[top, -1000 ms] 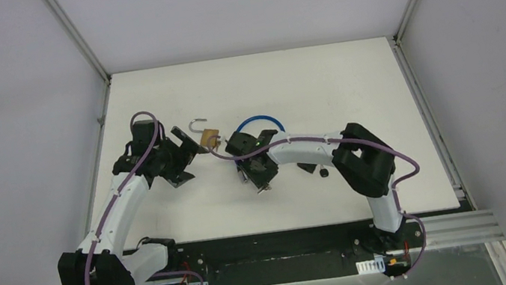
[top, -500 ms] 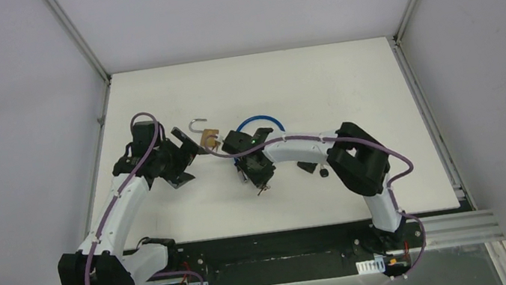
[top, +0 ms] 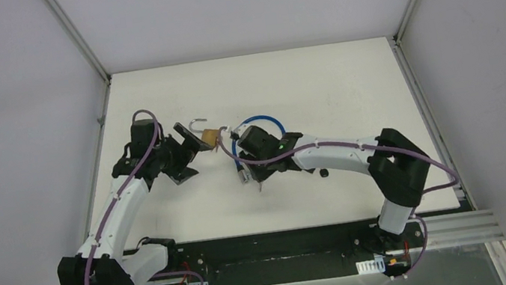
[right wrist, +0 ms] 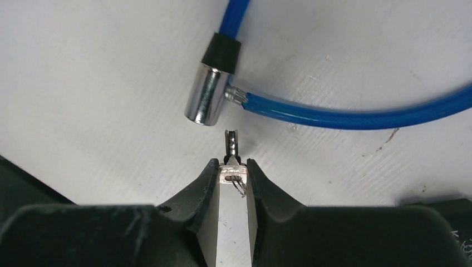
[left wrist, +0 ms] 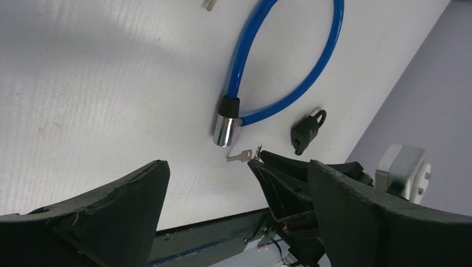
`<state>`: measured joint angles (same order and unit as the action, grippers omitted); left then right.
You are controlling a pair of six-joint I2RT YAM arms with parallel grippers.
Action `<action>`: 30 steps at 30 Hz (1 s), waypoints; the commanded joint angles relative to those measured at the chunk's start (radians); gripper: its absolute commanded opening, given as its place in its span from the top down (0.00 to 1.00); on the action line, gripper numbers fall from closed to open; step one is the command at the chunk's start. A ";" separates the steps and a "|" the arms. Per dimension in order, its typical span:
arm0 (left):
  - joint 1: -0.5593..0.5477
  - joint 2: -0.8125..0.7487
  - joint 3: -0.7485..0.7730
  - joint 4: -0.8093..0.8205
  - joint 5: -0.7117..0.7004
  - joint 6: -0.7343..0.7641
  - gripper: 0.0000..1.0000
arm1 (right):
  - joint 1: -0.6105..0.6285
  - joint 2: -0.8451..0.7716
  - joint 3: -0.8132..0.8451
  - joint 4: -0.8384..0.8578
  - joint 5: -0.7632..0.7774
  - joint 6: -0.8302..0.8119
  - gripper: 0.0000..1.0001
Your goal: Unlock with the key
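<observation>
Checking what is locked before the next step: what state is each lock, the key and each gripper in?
brass padlock: shackle swung open.
blue cable lock: loop closed, cable end seated in its chrome head.
small black padlock: shackle looks shut.
key: pinched by its head, tip just short of the chrome head, not inserted.
right gripper: shut on key.
left gripper: open, empty.
</observation>
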<state>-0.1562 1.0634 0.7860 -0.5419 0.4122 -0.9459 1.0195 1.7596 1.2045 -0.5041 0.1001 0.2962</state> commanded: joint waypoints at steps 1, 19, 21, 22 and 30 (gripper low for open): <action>0.000 -0.008 -0.005 0.089 0.067 0.027 0.01 | -0.004 -0.105 -0.046 0.223 -0.017 -0.017 0.83; -0.023 0.094 -0.163 0.505 0.295 -0.055 0.28 | -0.029 -0.078 -0.001 0.447 -0.212 0.019 0.83; -0.023 0.100 -0.180 0.564 0.313 -0.080 0.31 | -0.030 -0.071 0.014 0.442 -0.215 0.023 0.83; -0.023 0.103 -0.181 0.580 0.314 -0.085 0.33 | -0.031 -0.065 0.022 0.436 -0.215 0.026 0.83; -0.025 0.133 -0.189 0.609 0.341 -0.096 0.58 | -0.033 -0.034 0.076 0.403 -0.206 0.054 0.85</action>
<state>-0.1711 1.1954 0.6071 -0.0078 0.7166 -1.0336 0.9916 1.7164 1.2224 -0.1207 -0.0952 0.3237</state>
